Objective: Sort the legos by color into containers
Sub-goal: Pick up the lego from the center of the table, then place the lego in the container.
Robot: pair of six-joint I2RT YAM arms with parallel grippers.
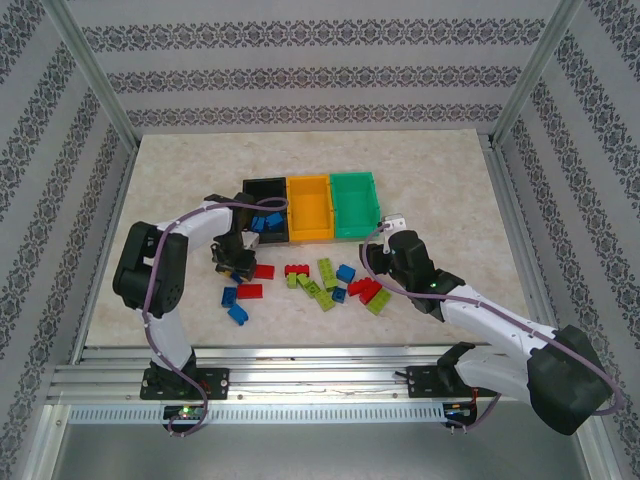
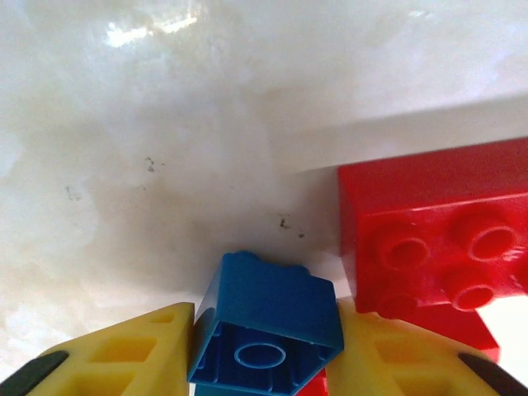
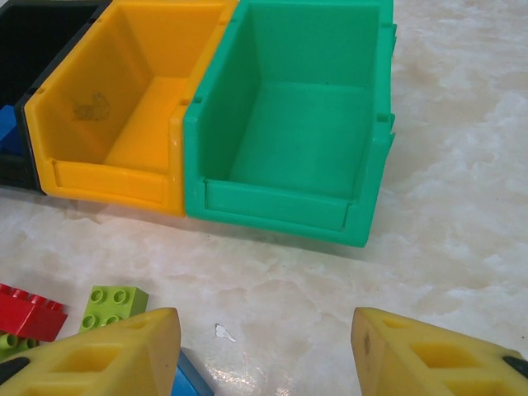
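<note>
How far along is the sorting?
Done: a few blue bricks lie in the black bin. In hand: the left gripper pinches another blue brick; the right gripper is open, empty. Left: orange bin and green bin empty; red, green and some blue legos lie on the table.

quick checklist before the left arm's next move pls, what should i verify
1. Blue brick pinched by the left claw: ok, both fingers meet its sides.
2. Brick sitting straight in the grip: not ok, it is tilted, with its hollow underside showing.
3. Red brick free of the lift: cannot tell, it lies very close to one finger.
4. Black bin ready for blue: ok, it is open-topped and holds blue bricks.
5. Right claw out of the way: ok, it is open, empty and in front of the green bin.
</note>
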